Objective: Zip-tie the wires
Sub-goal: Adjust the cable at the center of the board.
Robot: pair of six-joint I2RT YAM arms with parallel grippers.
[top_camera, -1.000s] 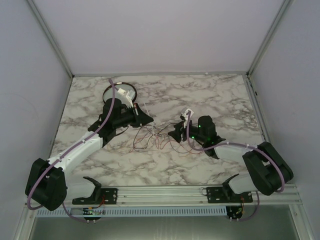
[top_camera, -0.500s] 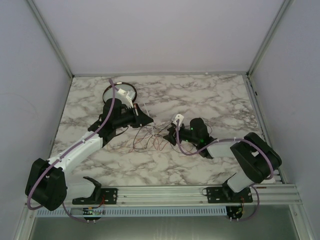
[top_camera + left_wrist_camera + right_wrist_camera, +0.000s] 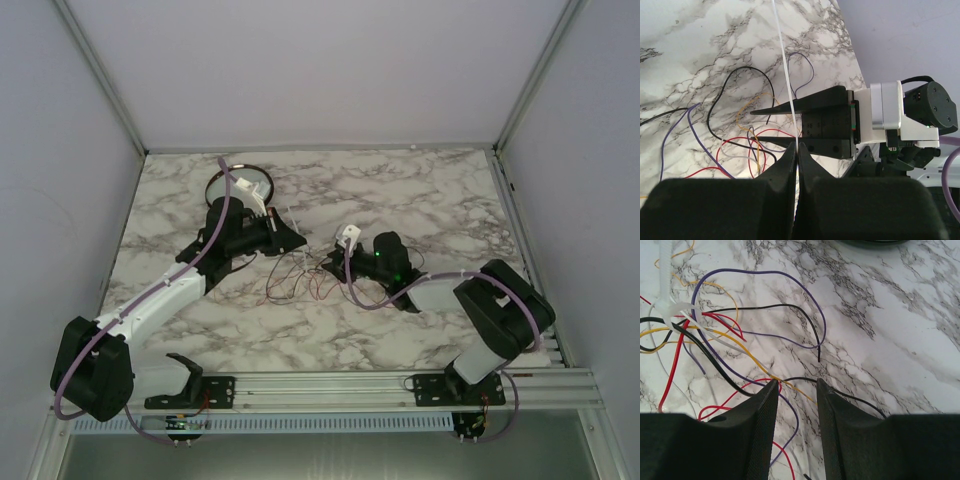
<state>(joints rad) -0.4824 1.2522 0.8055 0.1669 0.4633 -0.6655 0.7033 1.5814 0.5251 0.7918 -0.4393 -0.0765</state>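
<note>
Your zip tie [image 3: 786,75] looks looped around the wires [image 3: 300,278] mid-worktop [image 3: 420,200]. The left end effector [image 3: 796,165] is clenched on its tail, and the right end effector [image 3: 796,385] is parted and empty. Cinching is left.

Robotics lab, by every sign: a bare test cell, boxed in by plain pale walls [image 3: 300,70] and aluminium posts [image 3: 101,75]. Marble-print table [image 3: 440,200] for a floor. Left arm [image 3: 160,295] and right arm [image 3: 440,295] bolted side by side to a metal rail [image 3: 320,385] along the near edge.
</note>
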